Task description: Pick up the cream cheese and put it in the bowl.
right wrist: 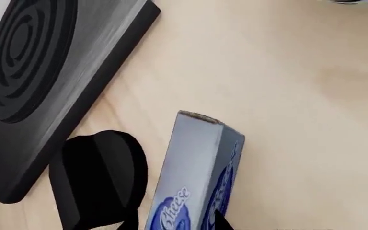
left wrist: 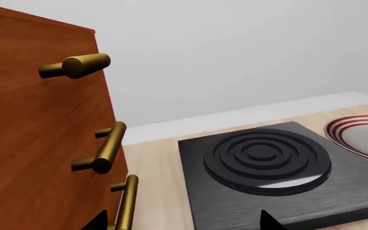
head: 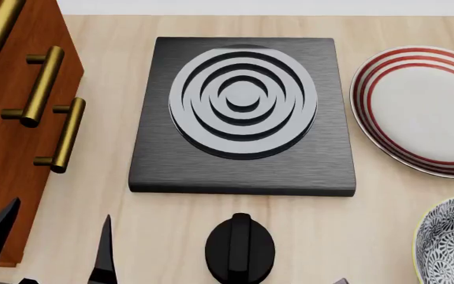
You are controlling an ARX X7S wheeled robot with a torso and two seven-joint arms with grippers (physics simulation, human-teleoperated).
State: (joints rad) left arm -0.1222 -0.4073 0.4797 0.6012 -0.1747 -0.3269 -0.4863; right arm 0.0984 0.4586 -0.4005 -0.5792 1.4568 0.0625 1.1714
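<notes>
The cream cheese (right wrist: 193, 163), a blue and silver-grey box with white script, shows clearly only in the right wrist view. It sits between the fingers of my right gripper (right wrist: 174, 223), which press its two sides. I cannot tell whether it rests on the wooden top or hangs just above it. The bowl (head: 451, 242), white with a dark floral pattern, stands at the front right in the head view. Only a small corner of the box is in the head view. My left gripper (head: 61, 208) is open and holds nothing, near the cabinet at the front left.
A black stove plate (head: 243, 106) lies in the middle, with its black knob (head: 240, 248) in front, right beside the box. A wooden cabinet (head: 14, 148) with brass handles stands at the left. A red-ringed white plate (head: 365, 100) lies at the right.
</notes>
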